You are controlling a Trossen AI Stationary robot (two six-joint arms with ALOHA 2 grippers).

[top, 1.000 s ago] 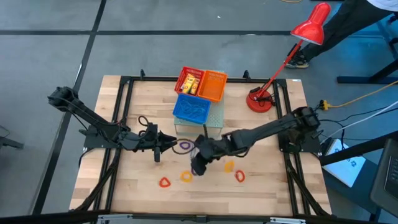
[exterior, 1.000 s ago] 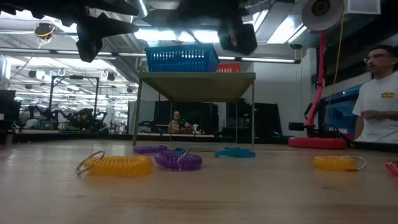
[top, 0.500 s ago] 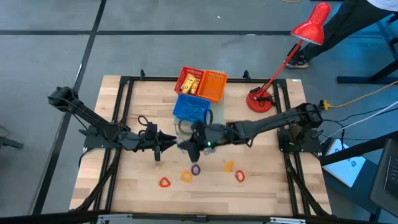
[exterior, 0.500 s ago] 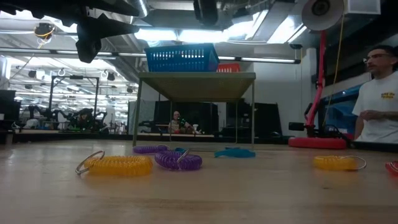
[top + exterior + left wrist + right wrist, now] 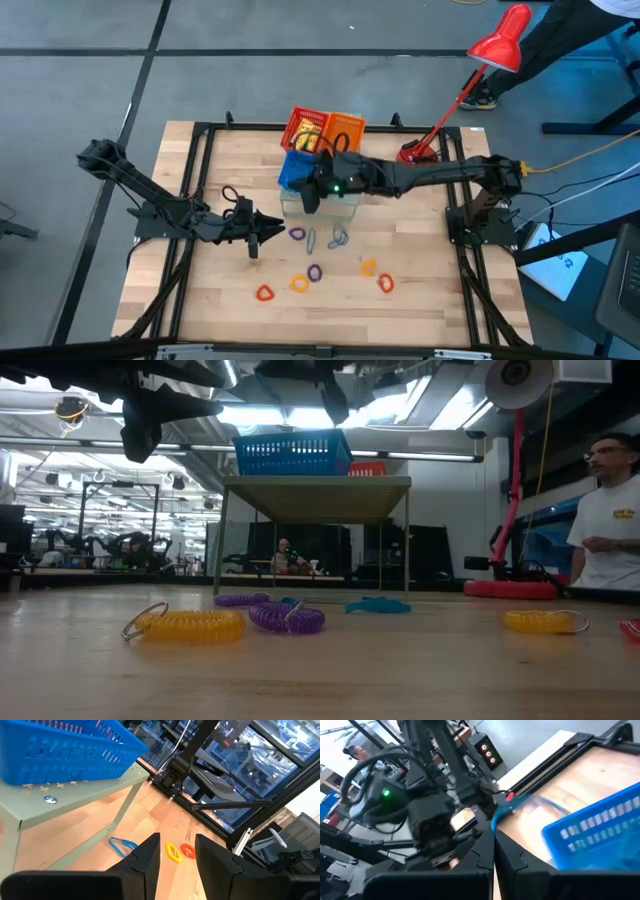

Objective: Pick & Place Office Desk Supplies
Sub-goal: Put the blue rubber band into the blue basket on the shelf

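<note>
Both arms are dark, almost black, made of slim tube-like links with thicker blocks at the joints. The right arm (image 5: 420,178) has a small green light on its wrist block, and another green light, on the left arm, shows in the right wrist view. A black cable makes a loop at the left arm (image 5: 160,195), near its wrist. The left gripper (image 5: 177,862) has two flat black fingers (image 5: 149,860) with angled tips. The fingers of the right gripper (image 5: 494,851) are also black and smooth.
</note>
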